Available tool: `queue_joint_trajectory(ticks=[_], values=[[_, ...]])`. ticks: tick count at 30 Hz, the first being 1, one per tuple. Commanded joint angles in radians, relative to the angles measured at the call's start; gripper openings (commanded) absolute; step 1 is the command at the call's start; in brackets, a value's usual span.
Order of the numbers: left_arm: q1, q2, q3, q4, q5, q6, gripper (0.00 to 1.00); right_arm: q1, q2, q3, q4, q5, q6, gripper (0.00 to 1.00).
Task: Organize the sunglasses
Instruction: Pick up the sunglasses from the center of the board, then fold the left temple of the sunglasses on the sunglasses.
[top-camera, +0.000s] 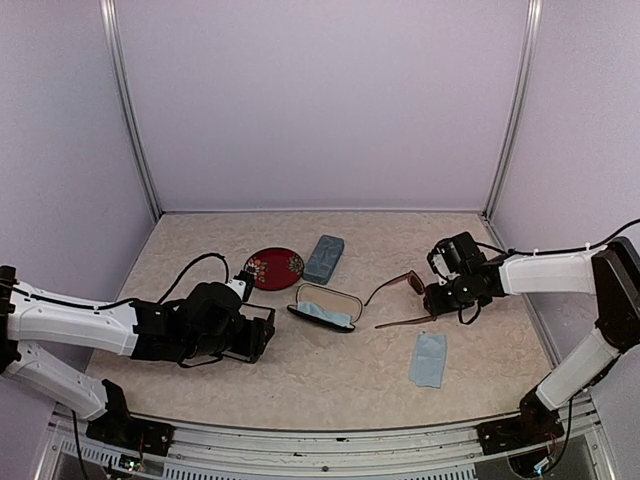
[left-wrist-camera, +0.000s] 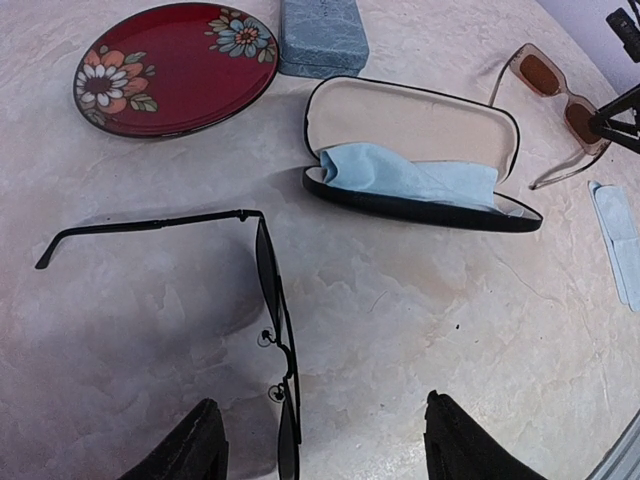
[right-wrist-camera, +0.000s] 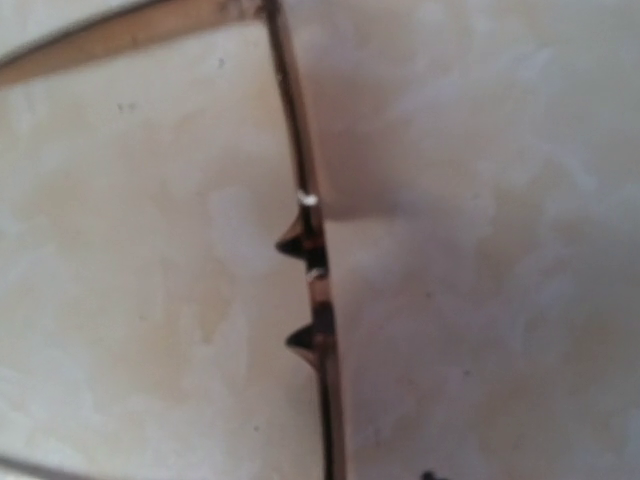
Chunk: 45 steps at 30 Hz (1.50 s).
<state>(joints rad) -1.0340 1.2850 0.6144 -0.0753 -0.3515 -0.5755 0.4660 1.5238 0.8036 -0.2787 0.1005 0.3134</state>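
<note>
Sunglasses with a thin black wire frame (left-wrist-camera: 272, 290) sit on the beige mottled tabletop (top-camera: 330, 380), between the left gripper's (left-wrist-camera: 322, 405) spread-apart fingers. Right gripper (top-camera: 438, 298) touches reddish-brown plastic sunglasses (left-wrist-camera: 555, 85), right of an open black oval case (left-wrist-camera: 410, 120); its grip cannot be told.

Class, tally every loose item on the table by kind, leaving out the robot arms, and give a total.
Sunglasses: 2 (thin black pair, reddish-brown pair)
Cases: 2 (open black case, blue-grey case)
Light-blue cloths: 2 (cloth inside the open case, loose cloth)
Plates: 1 (red flowered plate)
Total: 7
</note>
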Motion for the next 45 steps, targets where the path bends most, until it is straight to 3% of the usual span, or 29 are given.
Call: queue_joint_trajectory(ticks=[1, 9, 15, 22, 32, 39, 45], values=[[-0.005, 0.003, 0.031, 0.010, -0.010, 0.013, 0.66, -0.012, 0.038, 0.028, 0.019, -0.026, -0.020, 0.36], [-0.005, 0.005, 0.034, 0.009, -0.011, 0.015, 0.66, -0.012, 0.042, 0.035, 0.016, -0.017, -0.027, 0.11], [-0.006, 0.011, 0.040, 0.009, -0.009, 0.019, 0.66, -0.011, 0.016, 0.038, -0.002, 0.005, -0.033, 0.00], [-0.014, 0.025, 0.082, 0.019, 0.002, 0.070, 0.66, -0.011, -0.109, 0.058, -0.075, 0.029, -0.048, 0.00], [-0.007, 0.011, 0.179, 0.061, 0.038, 0.246, 0.67, 0.038, -0.349, 0.078, -0.166, -0.295, -0.133, 0.00], [0.120, -0.080, 0.158, 0.094, 0.298, 0.310, 0.67, 0.184, -0.392, 0.059, -0.160, -0.442, -0.195, 0.00], [0.122, -0.072, 0.158, 0.106, 0.415, 0.379, 0.68, 0.310, -0.308, 0.077, -0.143, -0.434, -0.247, 0.00]])
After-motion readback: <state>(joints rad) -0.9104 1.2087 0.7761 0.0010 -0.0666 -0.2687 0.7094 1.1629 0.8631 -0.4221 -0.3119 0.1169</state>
